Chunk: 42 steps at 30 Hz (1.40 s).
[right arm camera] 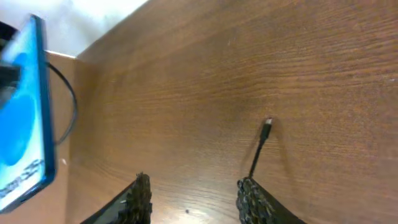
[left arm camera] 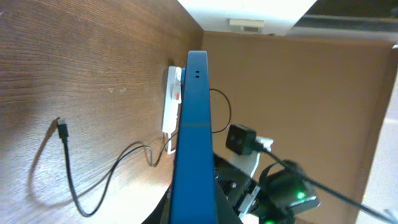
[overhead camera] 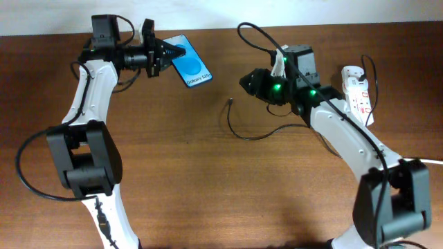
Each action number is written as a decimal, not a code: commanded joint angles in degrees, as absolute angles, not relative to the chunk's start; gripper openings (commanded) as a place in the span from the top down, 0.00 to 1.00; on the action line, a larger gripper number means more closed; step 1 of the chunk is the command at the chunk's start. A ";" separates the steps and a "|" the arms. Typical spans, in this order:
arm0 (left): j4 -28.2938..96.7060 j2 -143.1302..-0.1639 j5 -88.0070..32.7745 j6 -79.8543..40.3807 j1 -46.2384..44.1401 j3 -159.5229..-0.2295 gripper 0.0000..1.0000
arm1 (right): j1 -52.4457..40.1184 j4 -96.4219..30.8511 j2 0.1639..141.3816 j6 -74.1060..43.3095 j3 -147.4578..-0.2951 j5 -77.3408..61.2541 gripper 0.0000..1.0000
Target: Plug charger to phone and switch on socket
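Note:
My left gripper [overhead camera: 165,51] is shut on the phone [overhead camera: 190,62], a slim blue-screened phone held off the table at the back; in the left wrist view it shows edge-on as a blue bar [left arm camera: 194,137]. The charger is a thin black cable [overhead camera: 246,133] curving on the table, its plug tip [overhead camera: 230,102] lying free; the tip also shows in the left wrist view [left arm camera: 63,127] and the right wrist view [right arm camera: 267,125]. My right gripper [right arm camera: 194,186] is open and empty above the table just short of the tip. The socket [overhead camera: 358,93] lies at the far right.
The socket's thick white cord [overhead camera: 429,160] runs off the right edge. The right arm's black cable [overhead camera: 259,38] loops above the table at the back. Bare wood lies between the phone and the plug tip.

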<state>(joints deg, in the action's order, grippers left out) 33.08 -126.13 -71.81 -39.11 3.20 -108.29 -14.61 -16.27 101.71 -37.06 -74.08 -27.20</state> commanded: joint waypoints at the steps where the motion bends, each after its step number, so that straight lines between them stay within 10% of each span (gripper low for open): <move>1: 33.10 -125.69 -74.35 -34.63 3.64 -108.79 1.00 | -14.66 -15.99 107.31 -33.47 -74.72 -30.06 0.54; 25: 31.59 -137.32 -87.29 -34.65 5.04 -108.79 1.00 | -18.04 -4.03 123.50 -44.05 -74.96 -32.75 0.60; 42: 31.59 -137.32 -87.33 -34.65 5.04 -108.79 1.00 | -18.63 -0.58 124.99 -43.99 -74.96 -31.16 0.96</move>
